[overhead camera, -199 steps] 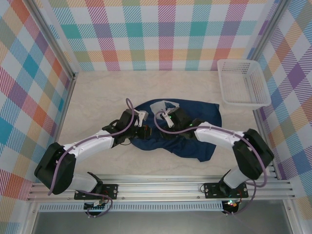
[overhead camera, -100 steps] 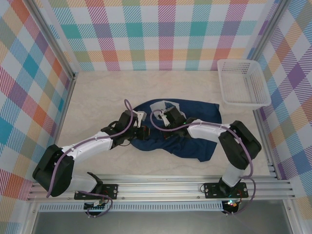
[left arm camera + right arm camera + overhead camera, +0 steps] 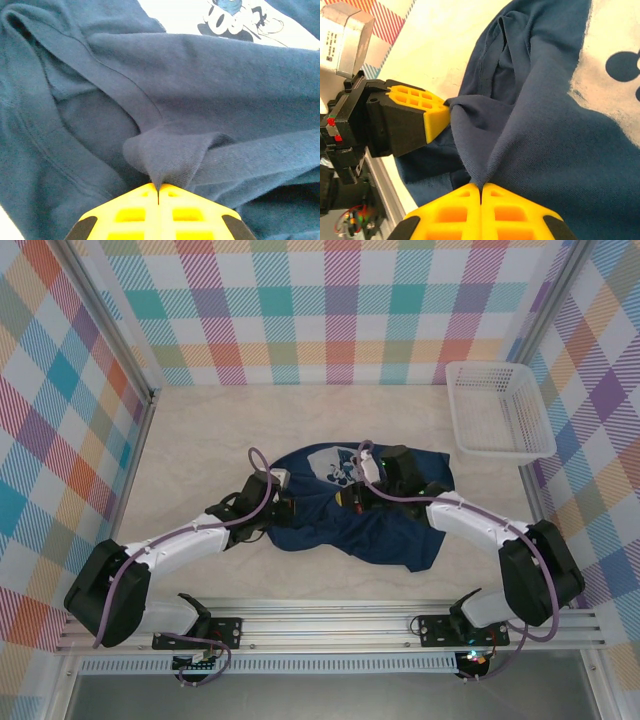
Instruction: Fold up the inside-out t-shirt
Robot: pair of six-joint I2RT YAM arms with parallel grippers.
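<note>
Beige table (image 3: 200, 440), white basket (image 3: 490, 364) at right; left hand (image 3: 158, 189) and right hand (image 3: 481, 189) pinch the t-shirt (image 3: 400, 535).

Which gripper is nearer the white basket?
Right. The right gripper, shut on the t-shirt, sits below and left of the basket. The left gripper, also pinching the t-shirt, lies further left.

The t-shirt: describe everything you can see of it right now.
The t-shirt is dark navy soft knit cloth, lying crumpled and unfolded on the table near its middle. A pale printed graphic with dark cartoon shapes shows on its far side. Stitched seams run across it. The left gripper is shut on a pinched-up fold, and the right gripper is shut on the cloth close beside it.
</note>
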